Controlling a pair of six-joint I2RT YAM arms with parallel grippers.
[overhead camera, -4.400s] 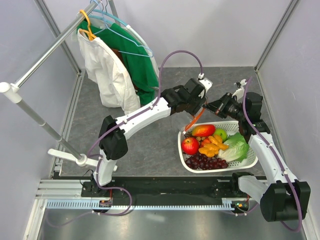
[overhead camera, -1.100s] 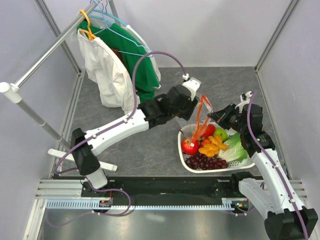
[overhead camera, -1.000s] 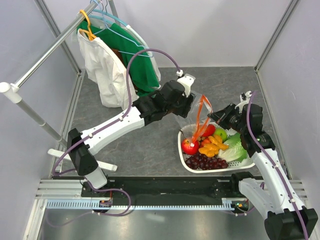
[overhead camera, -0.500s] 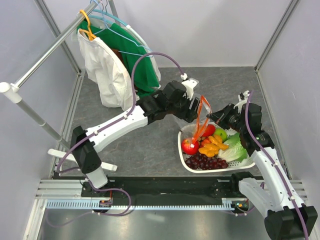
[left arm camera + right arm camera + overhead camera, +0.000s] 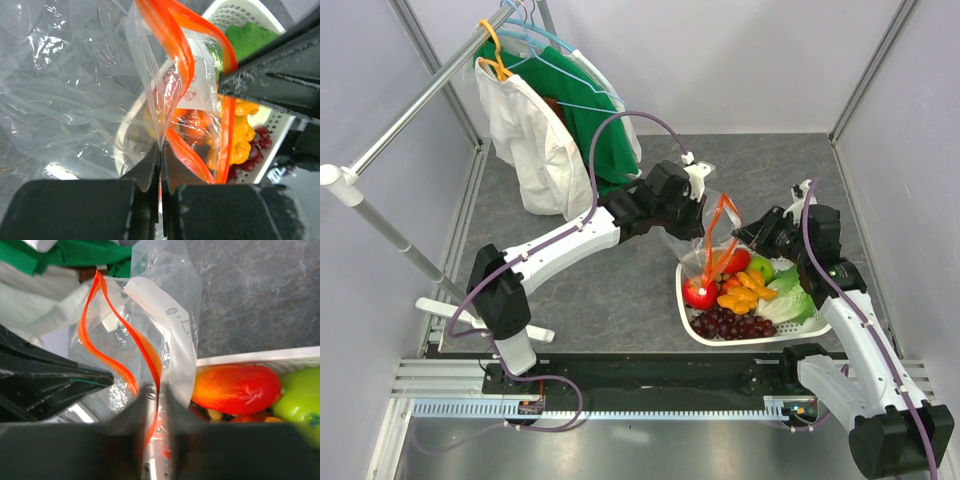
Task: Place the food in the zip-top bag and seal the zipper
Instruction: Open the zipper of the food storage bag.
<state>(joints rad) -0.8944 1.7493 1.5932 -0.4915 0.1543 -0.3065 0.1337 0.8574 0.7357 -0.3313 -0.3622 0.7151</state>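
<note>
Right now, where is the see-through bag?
In the top view, the clear bag hangs right of centre, pinched between the left tool and the right tool, at the white basket's far-left corner.

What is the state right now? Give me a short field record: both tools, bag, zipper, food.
left tool: shut, pinching one side of the zip-top bag at its mouth
right tool: shut on the opposite side, at the zipper
bag position: held up between the two tools, over the far-left end of the white basket
zipper state: unsealed, strips parted in a loop
food: red apple, mango, green apple, grapes and lettuce lie in the basket
</note>
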